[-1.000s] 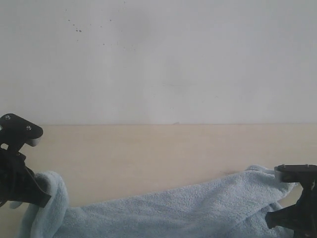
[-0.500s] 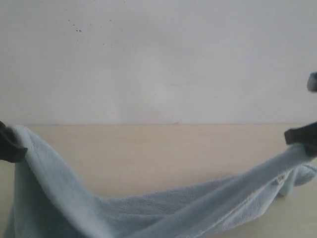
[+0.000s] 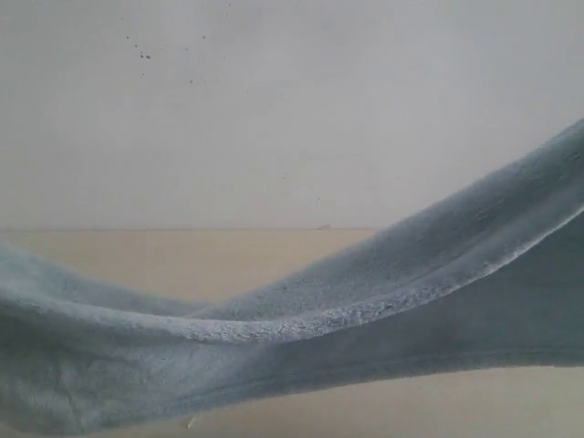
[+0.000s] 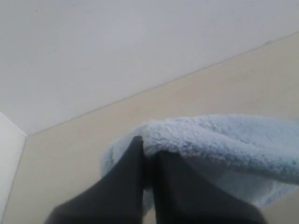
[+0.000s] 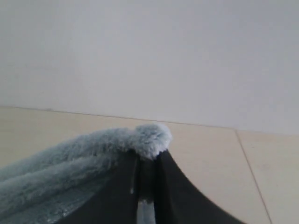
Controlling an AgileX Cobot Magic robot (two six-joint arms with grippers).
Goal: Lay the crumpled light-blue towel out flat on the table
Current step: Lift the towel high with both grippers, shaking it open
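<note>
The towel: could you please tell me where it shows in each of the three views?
Exterior view: the towel sags across the full width, rising rightward.
Left wrist view: the towel is pinched in the left gripper.
Right wrist view: the towel is pinched in the right gripper.
Shared landmark: the seam where the table meets the wall.

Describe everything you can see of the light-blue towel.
The towel is pale blue, fluffy terry cloth. It hangs as a sagging, folded band across the exterior view, higher on the right, over the table. The left gripper and right gripper are each shut on a bunched end. Whether it touches the table is unclear.
</note>
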